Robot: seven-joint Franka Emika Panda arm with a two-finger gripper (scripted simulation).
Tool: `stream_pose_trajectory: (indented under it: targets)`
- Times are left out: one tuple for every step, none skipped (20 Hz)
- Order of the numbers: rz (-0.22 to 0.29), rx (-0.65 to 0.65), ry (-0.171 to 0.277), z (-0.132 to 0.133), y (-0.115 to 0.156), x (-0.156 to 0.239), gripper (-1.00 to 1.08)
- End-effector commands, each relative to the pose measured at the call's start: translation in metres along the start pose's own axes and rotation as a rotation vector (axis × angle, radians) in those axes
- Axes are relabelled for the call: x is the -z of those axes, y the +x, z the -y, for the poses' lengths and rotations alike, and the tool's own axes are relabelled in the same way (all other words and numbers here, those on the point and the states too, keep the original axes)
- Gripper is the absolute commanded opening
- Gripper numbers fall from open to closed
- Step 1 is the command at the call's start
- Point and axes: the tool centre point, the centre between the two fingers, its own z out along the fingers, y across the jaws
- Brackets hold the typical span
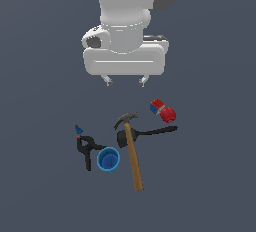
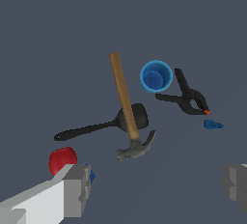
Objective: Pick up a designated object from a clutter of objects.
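No readable text, labels, brands or numbers; objects plain, though small ones possibly too blurred.

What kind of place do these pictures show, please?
Probably a simulated test scene, not a real room: a plain, flat grey floor with no walls, a smoothly rendered gripper, and a few scattered objects like the hammer.

A plain dark grey-blue tabletop fills both views. It carries no markings. Its surface looks flat and evenly lit.

We saw a glossy white arm with dark grey patches, ending in small grey-tipped fingers.
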Motion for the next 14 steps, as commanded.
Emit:
stream_pose_trajectory:
  targets:
    - [0.0, 0.0, 0.0, 0.0, 0.0, 0.0, 1.0]
    - [0.0, 0.001, 0.0, 0.0, 0.0, 0.0, 1.0]
    - [-0.001, 0.002, 0.0, 0.0, 0.0, 0.0, 1.0]
    - [-0.002, 0.005, 0.001, 0.001, 0.0, 0.001, 1.0]
    - [-0.003, 0.01, 0.001, 0.002, 0.001, 0.001, 1.0]
    - [-0.005, 0.016, 0.002, 0.003, 0.001, 0.002, 1.0]
    - [-0.007, 0.023, 0.002, 0.005, 0.001, 0.004, 1.0]
    - [-0.009, 0.03, 0.003, 0.007, 0.001, 0.005, 1.0]
    - [-0.011, 0.037, 0.003, 0.008, 0.001, 0.006, 1.0]
    - [-0.012, 0.042, 0.003, 0.01, 0.001, 0.007, 1.0]
    - [-0.012, 0.046, 0.002, 0.011, 0.001, 0.008, 1.0]
    - [-0.013, 0.047, 0.002, 0.011, 0.001, 0.009, 1.0]
    - [-0.012, 0.046, 0.002, 0.011, 0.001, 0.009, 1.0]
    - [-0.012, 0.044, 0.002, 0.01, 0.001, 0.008, 1.0]
